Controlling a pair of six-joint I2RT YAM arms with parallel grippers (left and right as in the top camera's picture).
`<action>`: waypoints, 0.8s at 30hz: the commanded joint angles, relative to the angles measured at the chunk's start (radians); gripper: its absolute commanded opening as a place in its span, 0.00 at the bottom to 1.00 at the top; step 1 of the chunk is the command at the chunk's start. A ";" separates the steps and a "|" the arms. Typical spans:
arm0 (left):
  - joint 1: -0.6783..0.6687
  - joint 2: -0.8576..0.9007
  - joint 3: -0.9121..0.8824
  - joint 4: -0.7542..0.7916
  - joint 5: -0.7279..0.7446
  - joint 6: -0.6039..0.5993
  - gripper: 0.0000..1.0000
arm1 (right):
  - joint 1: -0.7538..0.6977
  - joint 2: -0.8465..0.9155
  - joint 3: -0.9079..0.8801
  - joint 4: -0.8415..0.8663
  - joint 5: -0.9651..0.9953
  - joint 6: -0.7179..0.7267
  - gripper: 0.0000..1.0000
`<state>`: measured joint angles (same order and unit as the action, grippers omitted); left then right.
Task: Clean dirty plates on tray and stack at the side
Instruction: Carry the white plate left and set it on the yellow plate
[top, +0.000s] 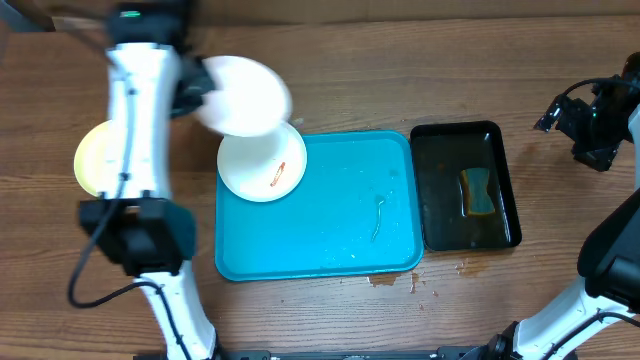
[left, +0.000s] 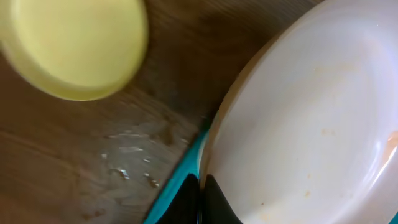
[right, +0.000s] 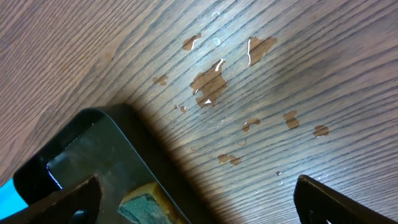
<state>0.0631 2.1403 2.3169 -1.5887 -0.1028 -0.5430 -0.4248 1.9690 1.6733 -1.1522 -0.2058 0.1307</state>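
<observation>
My left gripper is shut on the rim of a plain white plate, which it holds raised and tilted over the table by the tray's far left corner. In the left wrist view that plate fills the right side, with faint orange specks and the black fingertips pinched at its edge. A second white plate with a reddish smear lies on the turquoise tray at its far left corner. A pale yellow-green plate rests on the table to the left. My right gripper hangs open, holding nothing.
A narrow black tray of water stands right of the turquoise one, with a sponge in it. Water drops spot the wood beside it, and small puddles lie by the tray's near edge.
</observation>
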 joint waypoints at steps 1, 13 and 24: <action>0.150 -0.023 0.015 -0.027 -0.013 0.020 0.04 | -0.002 -0.028 0.012 0.004 -0.005 0.004 1.00; 0.544 -0.019 -0.050 0.001 -0.036 0.019 0.04 | -0.002 -0.028 0.012 0.004 -0.005 0.003 1.00; 0.578 -0.019 -0.352 0.273 0.026 0.024 0.04 | -0.002 -0.028 0.012 0.004 -0.005 0.004 1.00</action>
<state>0.6540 2.1387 2.0235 -1.3544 -0.1074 -0.5423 -0.4248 1.9690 1.6733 -1.1519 -0.2062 0.1307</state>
